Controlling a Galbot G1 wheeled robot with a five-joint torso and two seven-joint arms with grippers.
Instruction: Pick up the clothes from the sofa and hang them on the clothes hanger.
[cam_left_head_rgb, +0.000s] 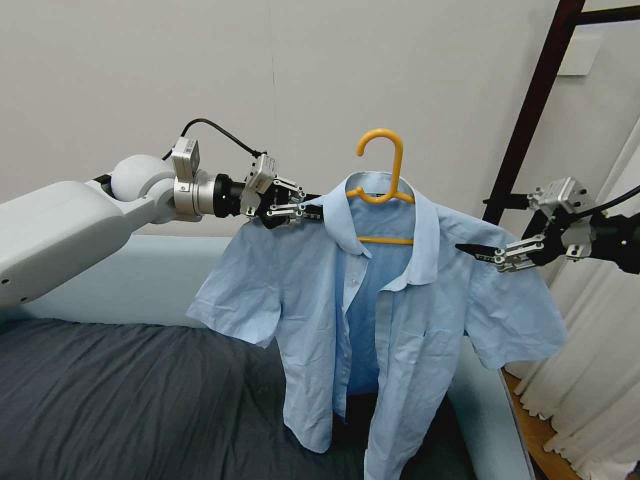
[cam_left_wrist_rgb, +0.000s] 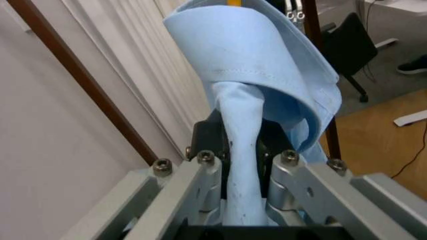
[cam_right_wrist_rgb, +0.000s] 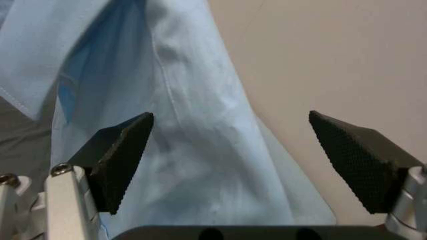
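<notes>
- Up in the air above the sofa (cam_left_head_rgb: 120, 400), well clear of the seat: the blue shirt (cam_left_head_rgb: 400, 300), draped open-fronted over the yellow hanger (cam_left_head_rgb: 384, 170), with a dark slanted pole (cam_left_head_rgb: 530, 110) near on the robot's right.
- Clenched on a fold of the shirt's shoulder just beside the collar: the left gripper (cam_left_head_rgb: 285, 212), a strip of cloth squeezed between its closed fingers (cam_left_wrist_rgb: 207, 170).
- Spread wide at the opposite shoulder: the right gripper (cam_left_head_rgb: 495, 255), pads (cam_right_wrist_rgb: 127, 150) well apart, cloth in the gap but apparently touching neither, so grasping nothing.
- No rail visible under the hook. Judging by that, the whole load on one thin pinch, with a drop onto the sofa on any slip of the fold.
- Hanger arm inside that pinch or not: impossible to tell. If cloth alone, risk of the hanger sliding out through the neckline on a tilt or jerk.
- Sag or swing toward the unheld right side likely during any move, tipping the hanger.
- Risk of closing the right pads on loose sleeve cloth instead of the shoulder over the hanger end, dragging the shirt askew.
- Risk of hook or right arm knocking the nearby pole, shaking the shirt loose.
</notes>
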